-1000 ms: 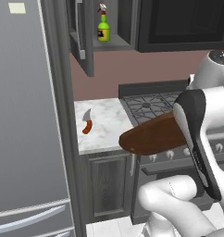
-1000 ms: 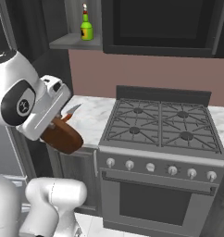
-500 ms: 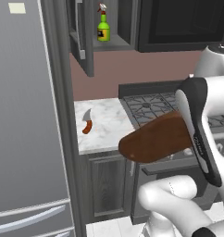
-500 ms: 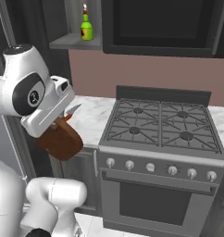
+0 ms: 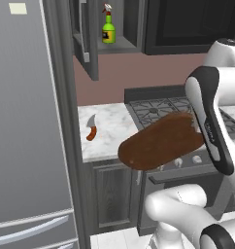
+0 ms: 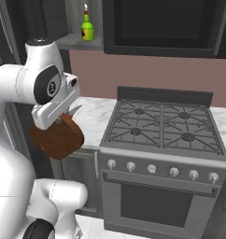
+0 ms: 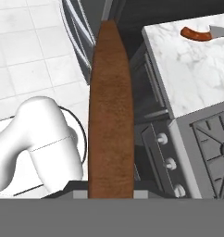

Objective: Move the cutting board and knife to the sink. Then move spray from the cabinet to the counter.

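Your pincer (image 7: 111, 192) is clamped on one end of the single board (image 5: 160, 142), holding it in the air in front of the worktop (image 5: 112, 127) and stove (image 6: 164, 126). One knife (image 5: 92, 130) lies on the worktop, well apart from the board. One spray (image 5: 108, 28) stands on the shelf of the open cabinet (image 5: 88, 36); its label is too small to read.
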Available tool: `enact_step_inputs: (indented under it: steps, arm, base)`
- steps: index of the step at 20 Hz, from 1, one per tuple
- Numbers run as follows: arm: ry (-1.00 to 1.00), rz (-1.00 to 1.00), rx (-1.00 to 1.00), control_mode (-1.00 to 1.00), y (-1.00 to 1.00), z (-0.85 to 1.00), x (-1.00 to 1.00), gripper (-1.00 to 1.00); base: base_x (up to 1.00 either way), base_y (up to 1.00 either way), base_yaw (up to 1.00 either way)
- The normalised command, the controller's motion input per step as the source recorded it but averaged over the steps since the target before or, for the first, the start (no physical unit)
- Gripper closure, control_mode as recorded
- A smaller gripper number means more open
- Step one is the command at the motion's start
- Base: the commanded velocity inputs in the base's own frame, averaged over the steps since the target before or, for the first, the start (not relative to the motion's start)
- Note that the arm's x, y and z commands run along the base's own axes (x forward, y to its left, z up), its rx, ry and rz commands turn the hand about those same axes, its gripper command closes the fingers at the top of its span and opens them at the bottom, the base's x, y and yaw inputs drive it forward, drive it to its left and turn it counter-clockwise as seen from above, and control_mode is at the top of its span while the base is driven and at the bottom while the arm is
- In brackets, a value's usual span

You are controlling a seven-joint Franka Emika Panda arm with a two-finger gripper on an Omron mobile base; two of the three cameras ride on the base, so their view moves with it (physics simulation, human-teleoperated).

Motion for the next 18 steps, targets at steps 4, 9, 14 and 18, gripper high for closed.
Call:
enact_step_inputs:
  steps: [4,9,14,18]
  arm:
    - [0.04,0.02,0.02,-1.00,0.00,0.01,0.18,1.00]
    - [0.01,0.00,0.00,-1.00,0.04,0.00,0.07,1.00]
    - [0.01,0.00,0.00,-1.00,0.08,0.00,0.12,1.00]
    - [0.02,0.02,0.00,-1.00,0.00,0.00,0.16,1.00]
  base:
    - [0.00,0.00,0.00]
    - [0.00,0.00,0.00]
    - [0.00,0.00,0.00]
    - [0.00,0.00,0.00]
